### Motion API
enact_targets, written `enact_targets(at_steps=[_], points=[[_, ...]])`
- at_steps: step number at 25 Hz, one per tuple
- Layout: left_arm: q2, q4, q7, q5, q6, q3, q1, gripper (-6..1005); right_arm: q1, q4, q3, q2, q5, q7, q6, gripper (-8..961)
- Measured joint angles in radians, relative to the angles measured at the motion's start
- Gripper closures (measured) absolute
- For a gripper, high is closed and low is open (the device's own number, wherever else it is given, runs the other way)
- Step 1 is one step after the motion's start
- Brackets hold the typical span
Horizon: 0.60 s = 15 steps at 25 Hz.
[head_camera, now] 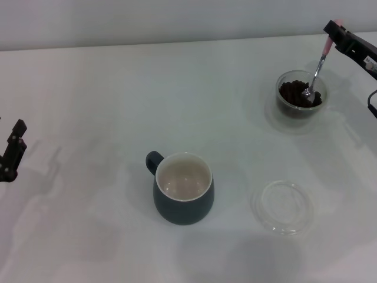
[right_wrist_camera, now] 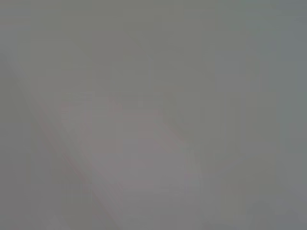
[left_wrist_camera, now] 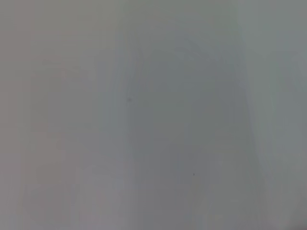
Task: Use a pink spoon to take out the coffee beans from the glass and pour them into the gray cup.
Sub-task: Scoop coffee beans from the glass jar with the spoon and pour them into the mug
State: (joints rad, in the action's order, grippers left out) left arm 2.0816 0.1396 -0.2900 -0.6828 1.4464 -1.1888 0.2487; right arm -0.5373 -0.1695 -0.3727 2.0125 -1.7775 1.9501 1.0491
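In the head view, the glass (head_camera: 301, 111) stands at the far right of the white table, holding a heap of coffee beans (head_camera: 294, 92). My right gripper (head_camera: 334, 29) is shut on the pale pink handle of the pink spoon (head_camera: 318, 63), above and behind the glass. The spoon slants down, its metal bowl resting in the beans. The gray cup (head_camera: 183, 196) stands at centre front, handle to the back left, its cream inside holding nothing. My left gripper (head_camera: 13, 151) is parked at the left edge. Both wrist views show only blank grey.
A flat shallow clear round dish (head_camera: 284, 206) lies on the table to the right of the gray cup, in front of the glass. The white table (head_camera: 88, 106) runs back to a pale wall.
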Motion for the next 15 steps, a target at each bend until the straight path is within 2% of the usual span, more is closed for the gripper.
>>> enact_targets(at_steps=[15], points=[[-0.001,0.000,0.002,-0.001,0.000,0.000,0.000,542,-0.002,0.027,0.000,0.000,-0.026,-0.243,-0.080,801]])
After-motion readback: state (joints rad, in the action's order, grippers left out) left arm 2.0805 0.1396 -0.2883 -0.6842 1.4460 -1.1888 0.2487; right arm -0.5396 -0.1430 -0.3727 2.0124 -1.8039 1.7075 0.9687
